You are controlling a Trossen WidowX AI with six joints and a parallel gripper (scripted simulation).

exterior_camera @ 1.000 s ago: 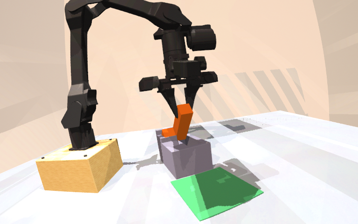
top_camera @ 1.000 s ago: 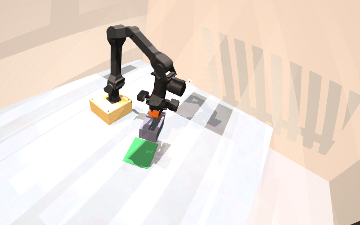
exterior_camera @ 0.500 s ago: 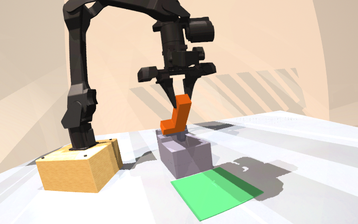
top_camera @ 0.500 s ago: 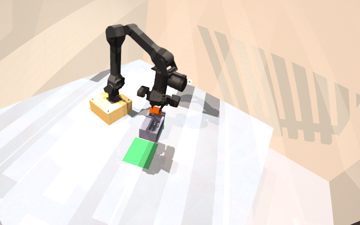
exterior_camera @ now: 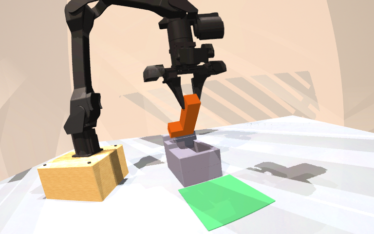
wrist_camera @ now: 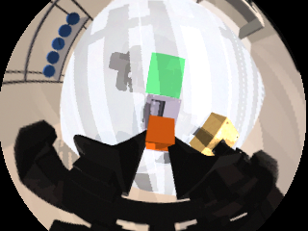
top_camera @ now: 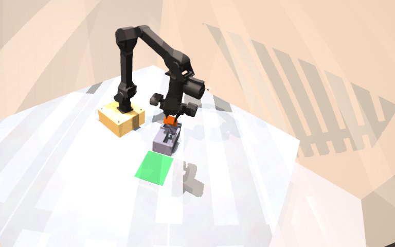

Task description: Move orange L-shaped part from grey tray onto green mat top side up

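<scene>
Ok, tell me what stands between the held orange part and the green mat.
The grey tray does. The gripper holds the orange part hanging above the grey tray; the green mat lies bare beside the tray.
</scene>
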